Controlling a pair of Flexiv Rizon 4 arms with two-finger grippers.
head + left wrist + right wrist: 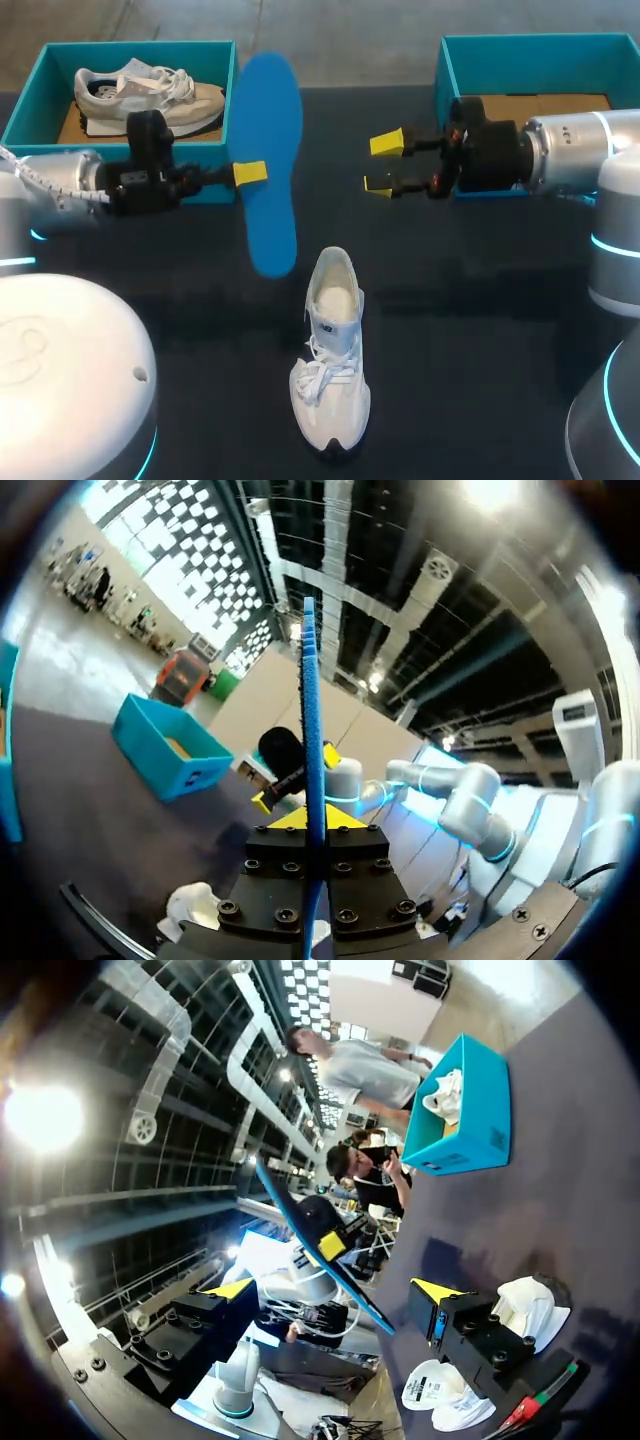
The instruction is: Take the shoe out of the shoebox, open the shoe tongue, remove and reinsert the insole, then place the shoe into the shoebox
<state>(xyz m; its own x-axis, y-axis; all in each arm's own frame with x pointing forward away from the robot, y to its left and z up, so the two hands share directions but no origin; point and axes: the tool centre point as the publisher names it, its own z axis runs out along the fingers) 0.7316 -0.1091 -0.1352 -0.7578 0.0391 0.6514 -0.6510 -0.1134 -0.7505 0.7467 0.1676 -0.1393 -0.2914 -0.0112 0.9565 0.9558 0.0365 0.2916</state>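
My left gripper [250,172] is shut on a blue insole [271,160] and holds it on edge above the table, near the left shoebox. In the left wrist view the insole [311,710] stands edge-on out of that gripper [305,820]. A white shoe [330,350] lies on the dark table in front of it, toe toward me. My right gripper [383,165] hangs open to the right of the insole with nothing in it. In the right wrist view the insole [318,1245] hangs ahead of the open gripper [333,1290], and the shoe [528,1306] lies below.
The teal shoebox [130,47] at the back left holds a second, grey-and-white shoe [150,92]. Another teal shoebox [540,40] at the back right shows only its cardboard floor. My arms' white bases stand at both near corners.
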